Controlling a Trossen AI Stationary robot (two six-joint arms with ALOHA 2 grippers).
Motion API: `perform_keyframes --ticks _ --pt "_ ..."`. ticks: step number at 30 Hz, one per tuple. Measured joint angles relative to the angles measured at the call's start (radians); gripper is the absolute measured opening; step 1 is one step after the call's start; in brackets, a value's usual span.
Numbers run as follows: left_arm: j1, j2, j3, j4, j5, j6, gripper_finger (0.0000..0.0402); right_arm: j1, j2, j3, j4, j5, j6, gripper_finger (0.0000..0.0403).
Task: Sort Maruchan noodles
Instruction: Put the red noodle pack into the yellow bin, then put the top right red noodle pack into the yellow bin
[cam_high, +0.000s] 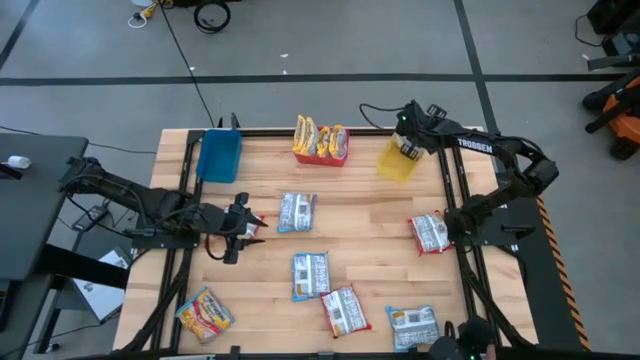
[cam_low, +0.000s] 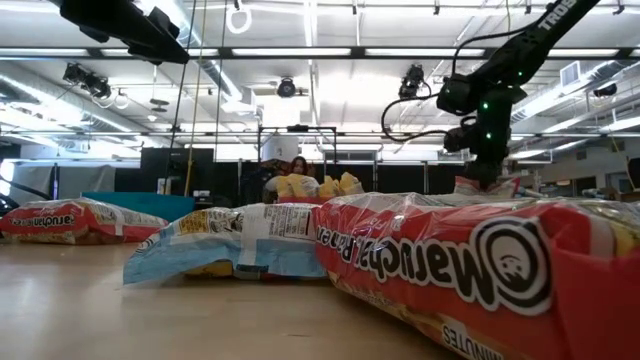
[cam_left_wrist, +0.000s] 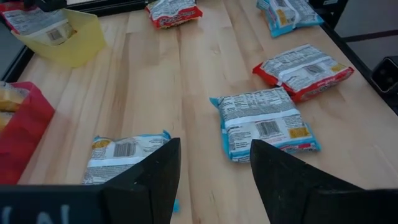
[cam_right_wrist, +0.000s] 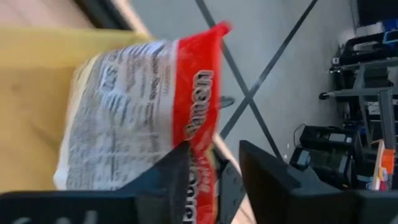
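My right gripper hangs over the yellow bin at the far right, fingers apart. A red-and-white noodle packet stands in front of them over the bin's inside. My left gripper is open over the table's left middle and holds nothing. Ahead of it lie two blue-and-white packets, flat on the wood. Other packets lie flat on the table: red-and-white, blue-and-white, yellow-orange. My right gripper's fingers stand apart, with the packet's red edge between them. The packet is blurred and stands on end over the yellow bin. I cannot tell whether a finger touches it.
A red bin with yellow-orange packets stands at the far middle, and a blue bin at the far left. A dark rail runs along the table's right edge. Bare wood lies between the bins and the near packets.
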Motion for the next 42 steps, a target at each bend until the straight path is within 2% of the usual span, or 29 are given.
perform_keyframes --ticks 5,11,15,17,20,22,25,30,33,36,39,42 --pt "0.025 0.000 0.000 -0.004 0.000 0.000 0.0196 0.003 0.000 0.064 -0.035 -0.014 0.055 0.0188" --pt "0.055 0.000 0.000 -0.050 0.000 0.000 0.0196 0.053 -0.001 0.141 -0.172 -0.219 0.204 0.0206" --pt "0.075 0.000 0.000 -0.061 0.000 0.001 0.0196 0.160 -0.001 0.161 -0.303 -0.310 0.197 0.0204" --pt "0.081 0.000 0.000 -0.061 0.000 0.002 0.0196 0.257 -0.001 0.161 -0.357 -0.281 0.211 0.0202" --pt "0.087 0.000 0.000 -0.060 0.000 0.003 0.0196 0.433 -0.002 0.161 -0.414 -0.152 0.295 0.0201" --pt "0.087 0.000 0.000 -0.060 0.000 0.003 0.0196 0.559 -0.002 0.161 -0.451 -0.120 0.371 0.0201" --pt "0.084 0.000 0.000 -0.061 0.037 0.008 0.0196 0.731 -0.002 0.161 -0.488 -0.178 0.523 0.0201" --pt "0.084 0.000 0.000 -0.062 0.223 0.036 0.0196 0.935 -0.002 0.161 -0.615 -0.287 0.911 0.0201" --pt "0.083 0.000 0.000 -0.063 0.229 0.029 0.0196 1.020 -0.002 0.161 -0.739 -0.307 1.254 0.0200" --pt "0.084 0.000 0.000 -0.070 0.228 0.027 0.0196 1.123 0.017 0.161 -0.820 -0.279 1.530 0.0194" --pt "0.084 0.000 0.000 -0.070 0.224 0.027 0.0196 1.195 0.078 0.161 -0.873 -0.337 1.726 0.0183" --pt "0.084 0.000 0.000 -0.070 0.209 0.029 0.0196 1.237 0.168 0.161 -0.918 -0.423 1.840 0.0175"
